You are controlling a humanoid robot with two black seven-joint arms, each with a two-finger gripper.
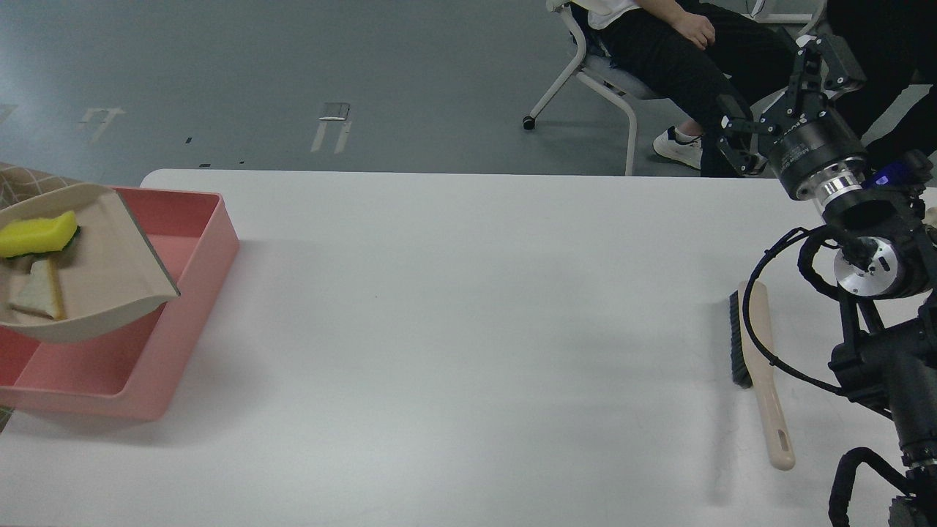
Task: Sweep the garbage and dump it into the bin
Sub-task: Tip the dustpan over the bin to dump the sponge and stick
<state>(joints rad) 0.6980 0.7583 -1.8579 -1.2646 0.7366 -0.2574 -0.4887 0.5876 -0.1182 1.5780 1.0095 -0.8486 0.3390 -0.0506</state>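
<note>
In the head view, a beige dustpan (88,271) is seen at the far left, held up over the pink bin (198,293), which sits on the white surface (468,329). The garbage is still inside the dustpan: the yellow sponge piece (36,234) lies near the top, and the pale slab (36,296) lies just below it. Nothing can be seen lying in the bare parts of the bin. The left claw is not shown, so what holds the dustpan cannot be told. The right claw (787,91) is raised at the far right with its fingers spread, and nothing is held in it. The brush (758,366) is laid flat on the surface near the right arm, apart from the claw. The sweeping looks done, since no scraps are seen on the surface. The dumping is probably what is left: the dustpan must be tipped so the scraps slide into the bin.
</note>
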